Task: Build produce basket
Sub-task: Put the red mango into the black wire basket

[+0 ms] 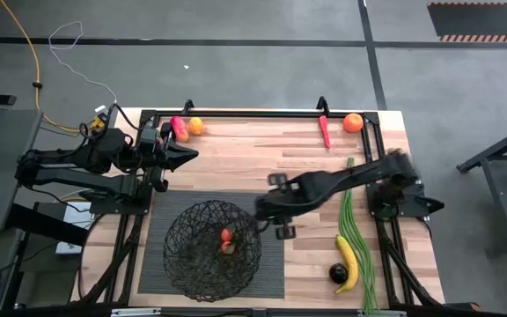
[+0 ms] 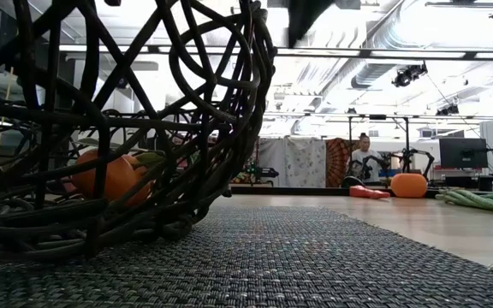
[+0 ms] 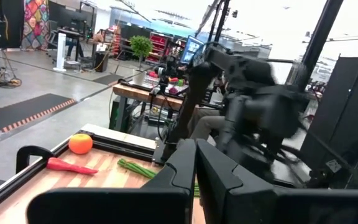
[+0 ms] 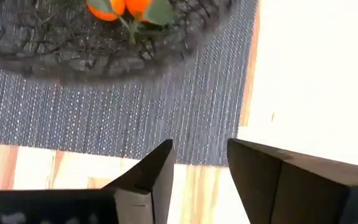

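The round black wire-mesh basket (image 1: 213,250) is sitting on the flat dark ribbed mat (image 1: 275,264) at the near edge of the pale wooden table (image 1: 262,154), and it is holding two small orange fruits with green leaves (image 1: 226,239). The right gripper (image 4: 199,163) is hanging just beside the basket's rim over the mat, its fingers slightly parted and pinching nothing. The left gripper (image 3: 194,165) is waiting at the table's far left corner with its fingers pressed together, near a pink peach (image 1: 180,129) and an orange ball-shaped fruit (image 1: 195,126). The remaining produce is lying well apart from the basket: a second orange (image 1: 352,122) and a red pepper (image 1: 325,132) at the far right, long green beans (image 1: 352,224), a yellow banana (image 1: 349,261) and a dark round fruit (image 1: 338,274) along the right side. Judged risks: the right arm is passing close to the light mesh bowl and could be nudging it off its place on any careless sweep; the round fruits are likely to roll under an off-centre pinch; the thin beans may be slipping from a shallow grip. The right arm is showing blurred in the overhead view, so the gripper's exact height over the mat cannot be told. The low view is cutting off most of the basket, and the mesh is partly hiding whatever else may be lying inside.
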Tool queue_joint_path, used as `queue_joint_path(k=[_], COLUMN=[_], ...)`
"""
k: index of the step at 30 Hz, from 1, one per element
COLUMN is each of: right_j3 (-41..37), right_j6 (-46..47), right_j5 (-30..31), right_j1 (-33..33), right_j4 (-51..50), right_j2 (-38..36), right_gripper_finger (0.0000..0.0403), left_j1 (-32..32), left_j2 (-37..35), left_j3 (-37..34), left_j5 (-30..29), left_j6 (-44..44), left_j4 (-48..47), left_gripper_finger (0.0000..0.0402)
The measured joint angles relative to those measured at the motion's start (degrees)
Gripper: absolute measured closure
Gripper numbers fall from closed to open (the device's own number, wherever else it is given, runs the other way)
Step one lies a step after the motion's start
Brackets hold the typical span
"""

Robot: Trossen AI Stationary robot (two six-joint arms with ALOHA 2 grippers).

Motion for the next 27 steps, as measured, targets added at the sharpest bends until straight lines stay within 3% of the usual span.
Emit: queue_joint_path(k=[5,11,14,17,27], right_j3=[-26.45,-44.81,-49.72,-51.81,-50.24], right_j6=[5.78,6.43,6.13,6.07,4.49], right_j5=[-0.05,-0.02,-1.00,-3.61,-7.53], right_j1=[-0.80,-4.33,-6.70,-9.19,-14.47], right_j4=[21.72,49.16,62.66,70.10,71.10], right_j2=[-18.46,-35.25,-40.87,-44.71,-48.01], right_gripper_finger=[0.0269,0.0269,0.0269,0.0269,0.0269], left_j1=[0.00,0.01,0.00,0.01,0.00], left_j2=[0.00,0.00,0.00,0.00,0.02], left_j3=[0.00,0.00,0.00,0.00,0.00], left_j5=[0.00,0.15,0.17,0.17,0.22], left_j6=[0.26,4.40,5.44,5.46,6.49], left_j4=[0.00,0.01,0.02,0.02,0.02], left_gripper_finger=[0.0398,0.0398,0.0398,0.0398,0.0398])
